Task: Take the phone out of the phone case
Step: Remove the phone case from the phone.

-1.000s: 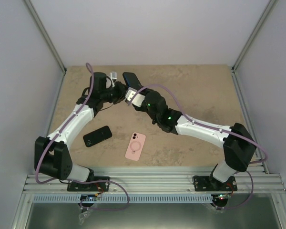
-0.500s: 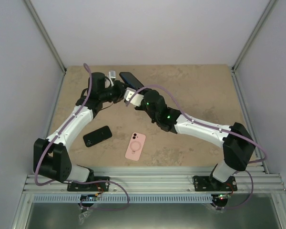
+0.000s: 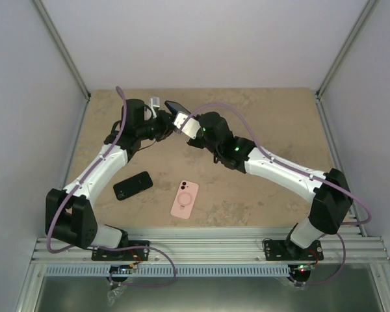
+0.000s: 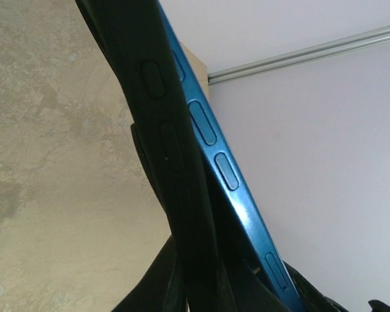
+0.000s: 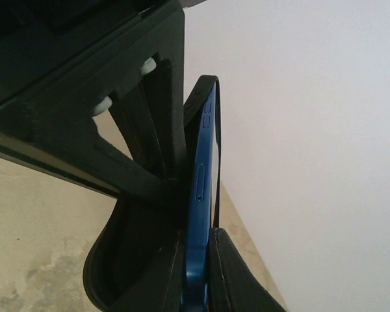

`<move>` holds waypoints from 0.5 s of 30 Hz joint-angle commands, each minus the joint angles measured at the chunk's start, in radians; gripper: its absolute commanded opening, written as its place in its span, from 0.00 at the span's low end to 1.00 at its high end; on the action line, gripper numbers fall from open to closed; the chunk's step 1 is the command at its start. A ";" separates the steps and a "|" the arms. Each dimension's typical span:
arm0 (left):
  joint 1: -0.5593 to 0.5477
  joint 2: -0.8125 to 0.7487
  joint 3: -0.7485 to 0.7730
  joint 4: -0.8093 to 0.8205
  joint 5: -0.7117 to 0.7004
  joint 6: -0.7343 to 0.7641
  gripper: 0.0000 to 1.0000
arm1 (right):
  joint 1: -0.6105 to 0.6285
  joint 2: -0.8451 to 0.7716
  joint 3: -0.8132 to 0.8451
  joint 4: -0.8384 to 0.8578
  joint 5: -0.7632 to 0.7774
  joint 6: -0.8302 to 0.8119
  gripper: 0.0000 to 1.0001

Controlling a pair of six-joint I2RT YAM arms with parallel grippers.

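Observation:
A blue phone (image 3: pixel 176 106) in a black phone case is held in the air over the far middle of the table, between both grippers. In the left wrist view the black case (image 4: pixel 157 97) and the phone's blue edge (image 4: pixel 242 195) stand slightly apart along their length. My left gripper (image 3: pixel 167 125) (image 4: pixel 224 289) is shut on the case's lower end. My right gripper (image 3: pixel 184 121) (image 5: pixel 197 273) is shut on the phone's blue edge (image 5: pixel 200 175). The case's thin black rim (image 5: pixel 216 149) runs just beside it.
A black phone-like slab (image 3: pixel 132 185) lies flat on the table at the near left. A pink case with a ring on its back (image 3: pixel 184 199) lies near the front middle. White walls (image 3: pixel 201 39) enclose the table on three sides.
My right gripper has closed onto the phone and its wrist has shifted a little right and farther back. The held phone now sits slightly more to the left; the left arm barely moved.

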State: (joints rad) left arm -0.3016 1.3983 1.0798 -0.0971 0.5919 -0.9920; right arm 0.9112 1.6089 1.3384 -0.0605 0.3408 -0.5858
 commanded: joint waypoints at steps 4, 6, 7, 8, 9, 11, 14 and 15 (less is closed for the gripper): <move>0.005 -0.011 -0.022 -0.072 -0.067 0.156 0.00 | -0.085 -0.076 0.149 -0.042 -0.043 0.155 0.01; 0.005 -0.006 -0.022 -0.082 -0.077 0.167 0.00 | -0.100 -0.078 0.166 -0.074 -0.065 0.179 0.01; 0.005 -0.003 -0.024 -0.085 -0.080 0.169 0.00 | -0.106 -0.080 0.169 -0.078 -0.070 0.185 0.01; 0.005 -0.002 -0.026 -0.084 -0.084 0.171 0.00 | -0.107 -0.085 0.169 -0.080 -0.073 0.187 0.01; 0.005 -0.002 -0.026 -0.085 -0.091 0.173 0.00 | -0.110 -0.090 0.168 -0.081 -0.076 0.187 0.01; 0.005 -0.002 -0.027 -0.092 -0.109 0.180 0.00 | -0.117 -0.100 0.164 -0.082 -0.078 0.188 0.00; 0.005 -0.002 -0.031 -0.102 -0.147 0.194 0.00 | -0.131 -0.116 0.158 -0.084 -0.086 0.191 0.01; 0.005 -0.002 -0.032 -0.107 -0.160 0.198 0.00 | -0.135 -0.120 0.157 -0.085 -0.088 0.194 0.00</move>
State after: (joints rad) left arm -0.3161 1.3956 1.0798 -0.0971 0.5655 -0.9562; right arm 0.8440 1.6070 1.4261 -0.2253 0.1860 -0.4488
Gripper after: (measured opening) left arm 0.090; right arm 0.069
